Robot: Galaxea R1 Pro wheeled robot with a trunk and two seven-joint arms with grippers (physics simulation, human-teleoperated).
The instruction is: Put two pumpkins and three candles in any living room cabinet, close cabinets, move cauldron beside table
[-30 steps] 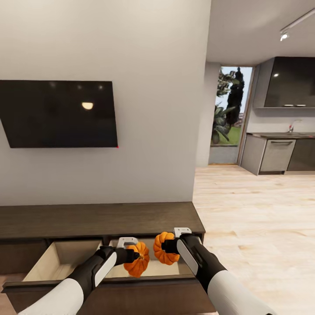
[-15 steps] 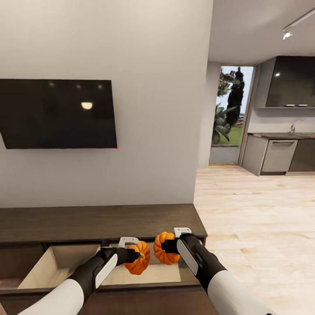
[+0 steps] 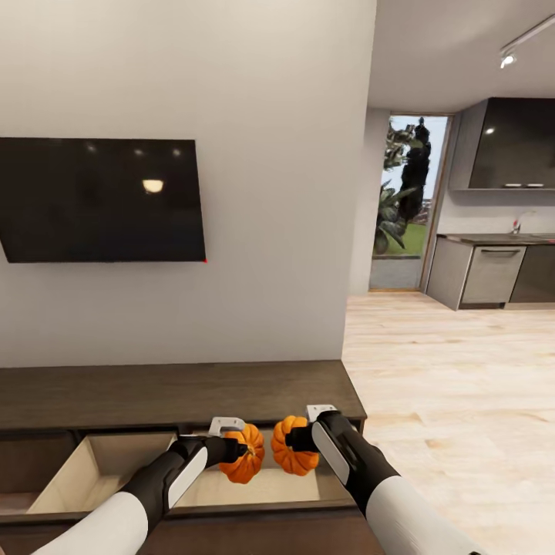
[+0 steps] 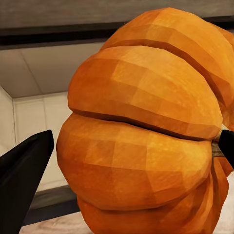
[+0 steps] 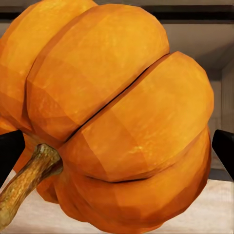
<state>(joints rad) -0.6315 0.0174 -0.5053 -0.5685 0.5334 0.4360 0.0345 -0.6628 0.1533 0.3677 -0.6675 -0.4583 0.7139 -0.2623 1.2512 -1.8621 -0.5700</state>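
Two orange ribbed pumpkins hang side by side over the open right drawer point(image 3: 266, 487) of the long dark brown cabinet point(image 3: 169, 393). My left gripper point(image 3: 237, 453) is shut on the left pumpkin point(image 3: 245, 455). My right gripper point(image 3: 299, 445) is shut on the right pumpkin point(image 3: 294, 445). In the left wrist view the held pumpkin point(image 4: 146, 126) sits between the black fingers point(image 4: 24, 180). The right wrist view has the other pumpkin point(image 5: 117, 117) with its brown stem toward one side. A second drawer point(image 3: 100, 470) further left is open too, its pale inside showing nothing.
A black TV point(image 3: 100, 199) hangs on the white wall above the cabinet. To the right, pale wood floor point(image 3: 447, 370) runs to a kitchen with grey cupboards point(image 3: 486, 274) and a glass door point(image 3: 402, 202).
The camera has moved closer to the cabinet, so the drawers sit lower in view. The right pumpkin has come down a little toward the drawer; both grippers still hold their pumpkins.
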